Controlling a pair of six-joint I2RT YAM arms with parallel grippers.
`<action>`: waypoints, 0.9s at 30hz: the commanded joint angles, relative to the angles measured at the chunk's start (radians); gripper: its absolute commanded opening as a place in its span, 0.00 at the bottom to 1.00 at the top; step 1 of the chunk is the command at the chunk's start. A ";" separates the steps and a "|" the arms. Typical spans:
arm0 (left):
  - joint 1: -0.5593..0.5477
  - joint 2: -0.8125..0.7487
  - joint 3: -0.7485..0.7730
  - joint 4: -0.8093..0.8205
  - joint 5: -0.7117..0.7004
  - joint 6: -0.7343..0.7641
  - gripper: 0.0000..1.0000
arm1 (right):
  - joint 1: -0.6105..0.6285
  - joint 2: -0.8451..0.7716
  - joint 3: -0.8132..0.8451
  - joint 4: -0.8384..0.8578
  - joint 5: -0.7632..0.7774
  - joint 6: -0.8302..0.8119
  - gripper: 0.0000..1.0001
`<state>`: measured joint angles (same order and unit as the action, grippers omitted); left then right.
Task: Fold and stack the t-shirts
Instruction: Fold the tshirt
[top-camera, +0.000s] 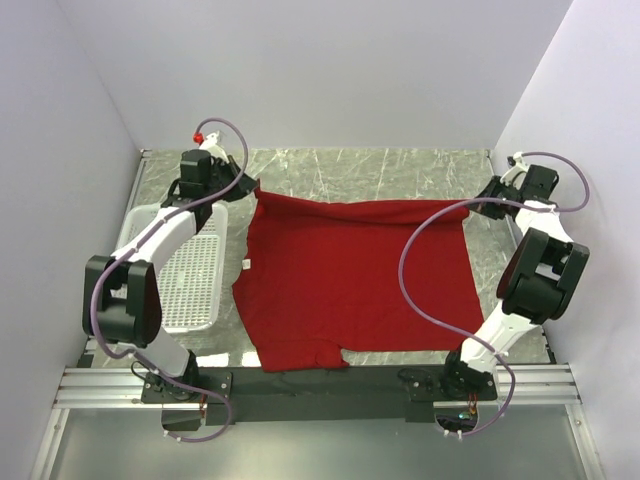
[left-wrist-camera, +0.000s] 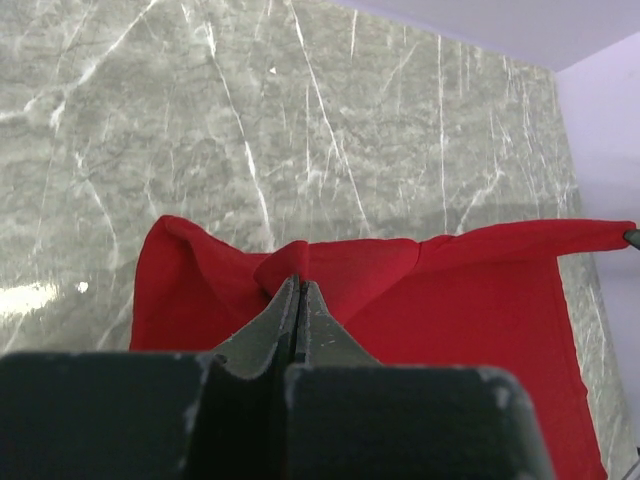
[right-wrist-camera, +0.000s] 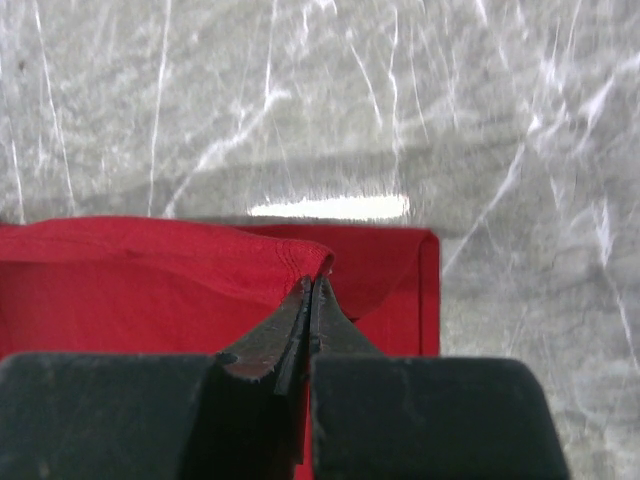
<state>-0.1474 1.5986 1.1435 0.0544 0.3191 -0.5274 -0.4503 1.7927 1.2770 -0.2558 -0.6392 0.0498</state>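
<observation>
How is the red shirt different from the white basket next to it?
The shirt is deep red cloth; the basket is white mesh full of holes. The shirt spreads wider than the basket. The left gripper and right gripper pinch the shirt's far edge; neither grips the basket. Both rest on the table.

Matt red cloth t-shirt, glossy marble-look table, wht plastic mesh basket.
</observation>
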 joint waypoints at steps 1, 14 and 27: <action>0.003 -0.063 -0.034 0.027 0.025 0.030 0.01 | -0.011 -0.075 -0.028 0.012 -0.019 -0.031 0.00; -0.004 -0.190 -0.188 0.012 0.060 0.015 0.01 | -0.042 -0.082 -0.085 -0.010 -0.001 -0.041 0.00; -0.040 -0.319 -0.307 -0.033 0.048 0.004 0.01 | -0.042 -0.053 -0.080 -0.045 0.016 -0.073 0.00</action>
<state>-0.1776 1.3312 0.8524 0.0216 0.3542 -0.5182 -0.4835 1.7634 1.1881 -0.2916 -0.6357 0.0006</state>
